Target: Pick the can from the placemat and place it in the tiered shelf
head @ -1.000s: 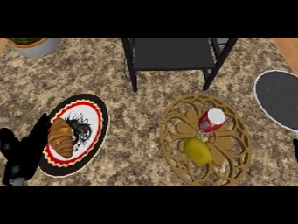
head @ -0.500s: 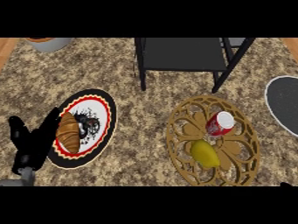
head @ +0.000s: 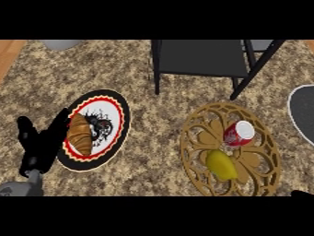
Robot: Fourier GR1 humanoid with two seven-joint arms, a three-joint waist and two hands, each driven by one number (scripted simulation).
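Now, in the head view: can (head: pixel 239 133) standing on the round placemat (head: pixel 199 120), just beside a lemon (head: pixel 222 165), untouched. Left hand (head: pixel 40 143) resting at lower left, fingers straight. Right hand (head: pixel 303 193) down to a sliver at the bottom edge, fingers impossible to tell. Tiered shelf (head: pixel 200 57) shifted further right; pick apparently not yet begun.

A kitchen: speckled stone counter (head: pixel 139 83) with a croissant (head: pixel 82 134) on a plate (head: pixel 115 103) and a placemat (head: pixel 199 161).
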